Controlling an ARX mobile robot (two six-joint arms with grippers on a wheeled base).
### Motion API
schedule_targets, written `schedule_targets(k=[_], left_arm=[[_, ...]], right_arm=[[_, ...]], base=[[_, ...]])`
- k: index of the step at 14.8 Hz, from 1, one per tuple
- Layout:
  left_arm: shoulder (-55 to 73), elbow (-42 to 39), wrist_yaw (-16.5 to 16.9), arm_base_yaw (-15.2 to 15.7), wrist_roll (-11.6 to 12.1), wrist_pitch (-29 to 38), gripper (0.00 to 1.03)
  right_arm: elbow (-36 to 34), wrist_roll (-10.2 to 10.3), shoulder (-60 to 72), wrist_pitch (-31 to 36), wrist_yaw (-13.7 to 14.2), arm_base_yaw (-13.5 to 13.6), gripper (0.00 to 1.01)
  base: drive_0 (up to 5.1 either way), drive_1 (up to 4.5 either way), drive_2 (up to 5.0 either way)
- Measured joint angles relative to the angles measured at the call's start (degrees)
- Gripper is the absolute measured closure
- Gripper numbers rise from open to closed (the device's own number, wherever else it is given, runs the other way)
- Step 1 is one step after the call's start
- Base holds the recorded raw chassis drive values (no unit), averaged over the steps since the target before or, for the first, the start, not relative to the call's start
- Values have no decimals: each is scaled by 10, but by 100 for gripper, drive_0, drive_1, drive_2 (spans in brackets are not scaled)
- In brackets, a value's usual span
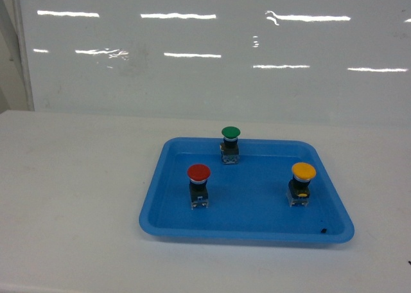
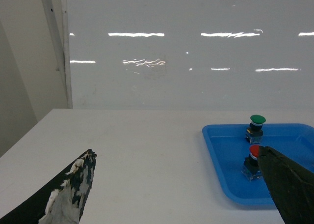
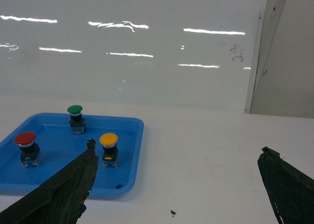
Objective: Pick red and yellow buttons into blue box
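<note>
Red button [image 1: 198, 184] and yellow button [image 1: 302, 184] stand upright in shallow blue tray [image 1: 164, 220], green button [image 1: 230, 144] behind them. Blue box not seen. Left gripper [image 2: 179, 184], right gripper [image 3: 176, 184] both spread wide, holding nothing. Best: come straight down, pinch black body under cap, skip green.

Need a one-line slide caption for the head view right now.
Red button, yellow button and green button stand upright in a shallow blue tray on a white table.
</note>
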Motion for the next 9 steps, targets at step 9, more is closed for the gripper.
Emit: schedule_targets(k=[9], left_arm=[[0,0,0,0,0,0,5]], right_arm=[[0,0,0,0,0,0,3]], base=[[0,0,0]])
